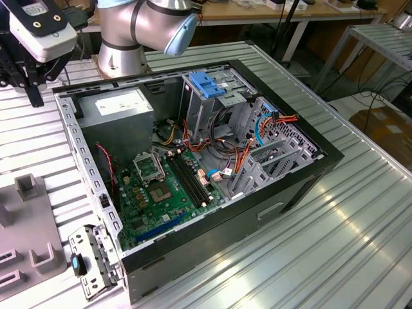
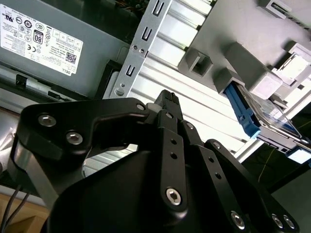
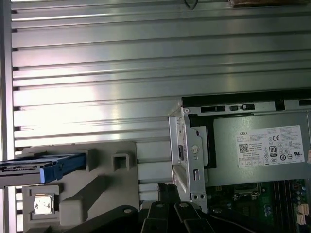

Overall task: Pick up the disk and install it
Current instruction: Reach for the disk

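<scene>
Disk (image 2: 266, 115) stands on edge in holder (image 2: 243, 60) for easy gripping; pincer (image 2: 167, 98) hovers nearby, narrowed, empty.

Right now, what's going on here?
A robot arm's gripper hangs over the ribbed table, beside the open computer case. The disk lies in a grey holder on the table, apart from the gripper and not yet picked up.
</scene>
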Controlling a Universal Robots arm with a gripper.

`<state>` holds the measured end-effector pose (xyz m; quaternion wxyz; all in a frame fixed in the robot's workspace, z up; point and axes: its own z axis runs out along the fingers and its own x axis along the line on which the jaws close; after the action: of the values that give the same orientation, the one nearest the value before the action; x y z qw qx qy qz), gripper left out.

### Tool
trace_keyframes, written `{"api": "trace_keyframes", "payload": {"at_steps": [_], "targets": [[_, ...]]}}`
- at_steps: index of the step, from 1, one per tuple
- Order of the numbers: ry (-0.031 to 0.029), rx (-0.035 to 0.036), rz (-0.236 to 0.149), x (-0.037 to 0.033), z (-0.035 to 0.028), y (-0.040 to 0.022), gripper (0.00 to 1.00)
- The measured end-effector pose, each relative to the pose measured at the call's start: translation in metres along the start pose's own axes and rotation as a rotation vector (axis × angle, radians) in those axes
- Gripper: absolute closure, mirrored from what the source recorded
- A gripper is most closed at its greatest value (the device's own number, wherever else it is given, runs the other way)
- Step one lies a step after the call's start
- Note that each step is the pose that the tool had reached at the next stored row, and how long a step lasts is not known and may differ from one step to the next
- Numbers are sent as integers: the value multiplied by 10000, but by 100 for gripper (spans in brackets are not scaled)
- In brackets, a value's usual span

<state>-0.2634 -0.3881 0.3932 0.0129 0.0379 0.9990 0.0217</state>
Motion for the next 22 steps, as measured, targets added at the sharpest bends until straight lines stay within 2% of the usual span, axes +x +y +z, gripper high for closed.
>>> {"api": "trace_keyframes", "payload": {"at_steps": [17, 22], "targets": [[0, 0, -1, 248, -6, 2, 89], [0, 0, 1, 324, -6, 44, 89]]}}
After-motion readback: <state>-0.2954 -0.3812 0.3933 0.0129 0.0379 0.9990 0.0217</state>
